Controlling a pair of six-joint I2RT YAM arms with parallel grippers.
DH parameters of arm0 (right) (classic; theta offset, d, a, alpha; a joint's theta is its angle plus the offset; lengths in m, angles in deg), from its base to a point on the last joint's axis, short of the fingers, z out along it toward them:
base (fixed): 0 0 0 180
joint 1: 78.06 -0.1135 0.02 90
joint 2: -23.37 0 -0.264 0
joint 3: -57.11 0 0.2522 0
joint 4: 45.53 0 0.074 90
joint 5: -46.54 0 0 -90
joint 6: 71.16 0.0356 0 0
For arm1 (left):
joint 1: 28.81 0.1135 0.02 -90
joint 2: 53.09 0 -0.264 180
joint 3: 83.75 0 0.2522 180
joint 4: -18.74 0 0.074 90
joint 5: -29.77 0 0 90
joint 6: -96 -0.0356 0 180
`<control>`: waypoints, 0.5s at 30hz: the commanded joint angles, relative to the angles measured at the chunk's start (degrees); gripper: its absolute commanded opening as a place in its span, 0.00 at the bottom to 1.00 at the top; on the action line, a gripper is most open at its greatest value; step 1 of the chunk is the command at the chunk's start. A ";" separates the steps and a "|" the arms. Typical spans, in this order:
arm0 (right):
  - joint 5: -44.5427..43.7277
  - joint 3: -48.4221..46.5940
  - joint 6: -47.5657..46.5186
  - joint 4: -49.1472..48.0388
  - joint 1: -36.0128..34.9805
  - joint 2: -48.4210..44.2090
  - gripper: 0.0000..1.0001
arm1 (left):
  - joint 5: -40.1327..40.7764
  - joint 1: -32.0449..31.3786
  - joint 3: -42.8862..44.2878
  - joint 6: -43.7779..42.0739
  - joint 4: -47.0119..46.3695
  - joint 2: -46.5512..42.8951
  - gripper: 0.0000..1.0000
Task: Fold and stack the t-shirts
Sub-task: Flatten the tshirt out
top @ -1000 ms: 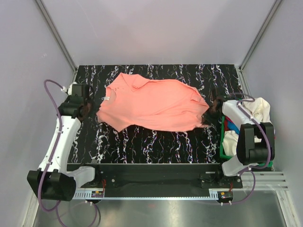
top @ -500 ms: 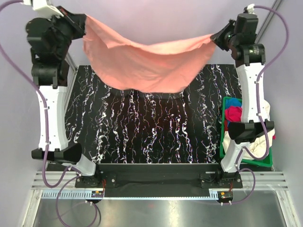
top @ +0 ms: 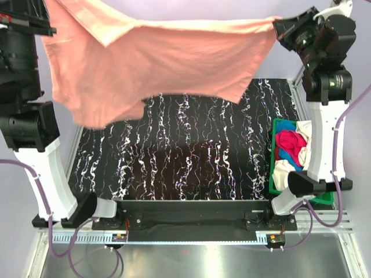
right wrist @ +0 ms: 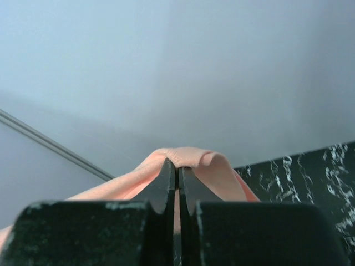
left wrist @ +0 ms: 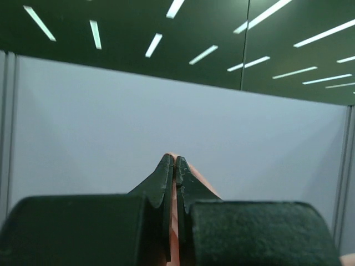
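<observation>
Top external: the pink shirt (top: 162,63) hangs spread across the upper frame, clear of the table (top: 191,162); left gripper (left wrist: 174,160) and right gripper (right wrist: 178,166) each pinch an edge, probably to flatten it for folding.

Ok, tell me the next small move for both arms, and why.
Probably lower both arms together, keeping the spread. The left fingers and right fingers are each shut on an edge of the salmon-pink t-shirt, which hangs stretched above the table, not yet laid flat for folding.
</observation>
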 commanded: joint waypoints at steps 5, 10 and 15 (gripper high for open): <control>2.20 -13.18 2.05 -7.66 -0.08 14.29 0.00 | 3.37 2.80 10.45 -1.52 -9.20 15.00 0.00; 2.73 -24.52 3.55 -9.07 -0.08 24.31 0.00 | 1.16 5.63 15.72 5.94 -19.12 24.40 0.00; 0.63 -25.77 5.57 -13.55 0.10 27.14 0.00 | 2.04 8.78 16.70 10.43 -23.89 28.90 0.00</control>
